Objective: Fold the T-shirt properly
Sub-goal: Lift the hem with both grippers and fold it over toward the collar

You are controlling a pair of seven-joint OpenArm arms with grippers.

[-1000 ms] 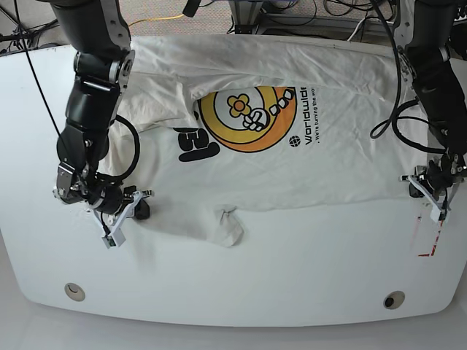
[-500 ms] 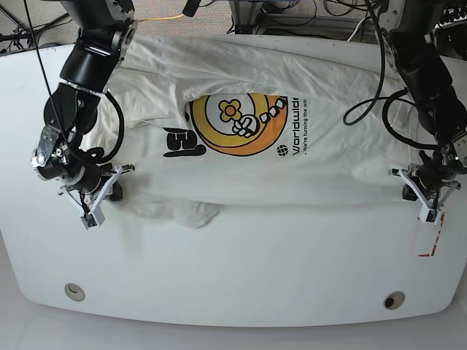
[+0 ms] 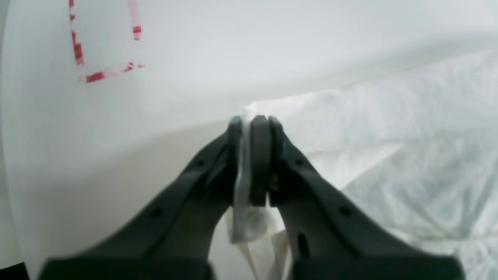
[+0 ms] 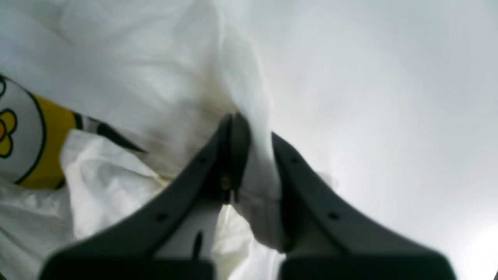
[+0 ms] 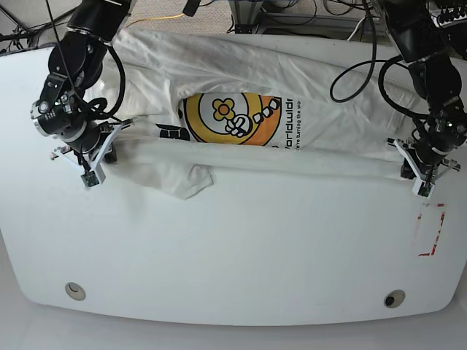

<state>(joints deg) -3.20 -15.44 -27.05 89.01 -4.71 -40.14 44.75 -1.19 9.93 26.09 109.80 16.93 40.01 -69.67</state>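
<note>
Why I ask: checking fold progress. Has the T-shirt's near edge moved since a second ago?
Yes. In the base view the T-shirt edge has moved away from the table's near edge, toward the far side, pulled by the left gripper and right gripper.

Black arms [image 5: 80, 44], looped cables, dark end effector [image 3: 251, 155]

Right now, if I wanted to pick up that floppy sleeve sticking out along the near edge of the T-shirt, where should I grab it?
Probably pinch the sleeve at its free outer tip, coming from the near side of the table. It hangs down loose, pointing toward that bare side, while the T-shirt is stretched between the left gripper and right gripper, both clamped on its corners.
</note>
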